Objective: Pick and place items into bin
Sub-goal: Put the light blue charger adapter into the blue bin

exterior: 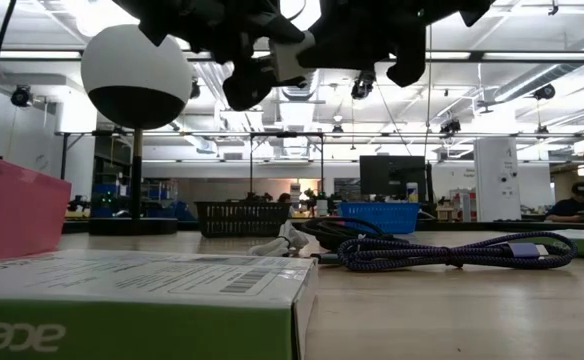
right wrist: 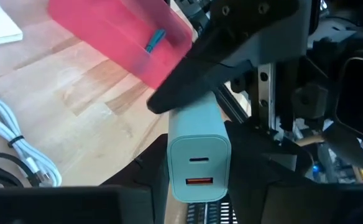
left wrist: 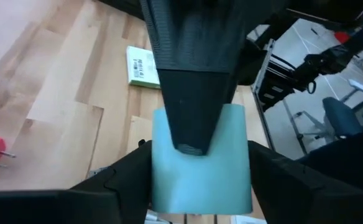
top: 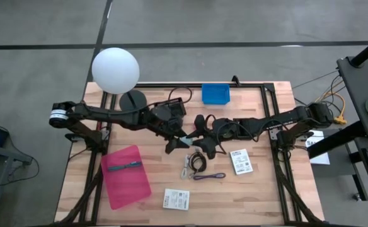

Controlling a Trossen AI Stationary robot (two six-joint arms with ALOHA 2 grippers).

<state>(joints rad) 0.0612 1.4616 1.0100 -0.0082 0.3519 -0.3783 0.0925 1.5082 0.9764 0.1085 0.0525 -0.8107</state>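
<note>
The high view looks straight down on the whole table [top: 247, 189]; the low view sits at tabletop height, facing level across it into the room. Both wrist views look closely (from opposite sides) at one teal charger [left wrist: 200, 168], and share the packet [top: 176, 199] with the others.

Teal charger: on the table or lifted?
Lifted. In the low view the teal charger sits high above the table, between the left gripper and right gripper.
</note>
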